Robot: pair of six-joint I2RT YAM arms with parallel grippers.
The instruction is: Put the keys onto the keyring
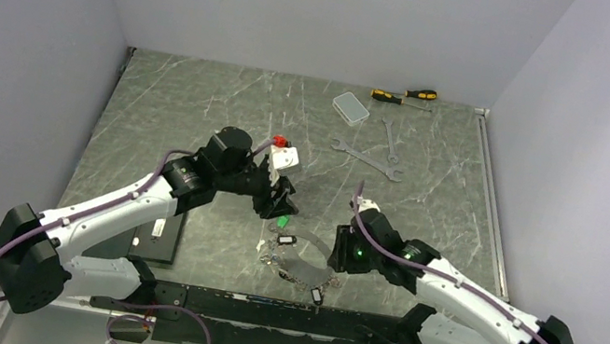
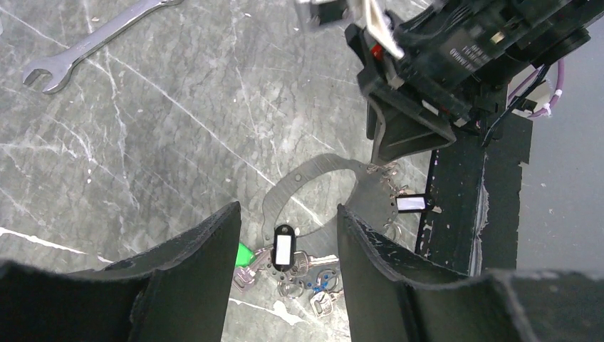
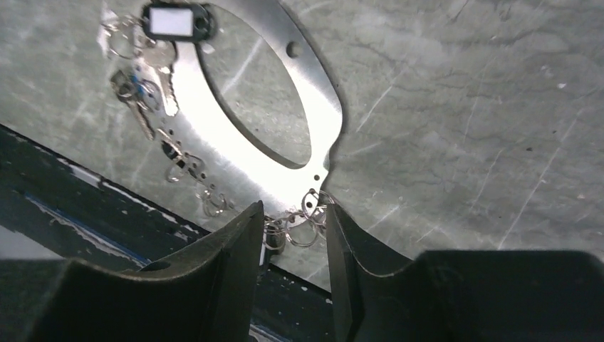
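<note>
The keyring (image 3: 214, 135) is a flat silver oval band with small holes, lying on the marble table; it also shows in the top view (image 1: 299, 273) and the left wrist view (image 2: 303, 178). A cluster of keys (image 2: 285, 265) with a green head (image 2: 244, 254), a black tag (image 2: 283, 247) and a blue ring lies at its far end. Another black-tagged key (image 2: 413, 204) lies by the near rail. My left gripper (image 2: 288, 208) is open, hovering above the cluster. My right gripper (image 3: 294, 208) is open, its fingertips either side of small split rings (image 3: 303, 224) hanging from the keyring's edge.
Two silver wrenches (image 1: 367, 157) lie behind the arms, one showing in the left wrist view (image 2: 85, 46). A clear plastic box (image 1: 350, 107) and a yellow-black screwdriver (image 1: 405, 95) sit at the back. A black slab (image 1: 159, 236) lies left, a black rail (image 1: 276, 314) along the near edge.
</note>
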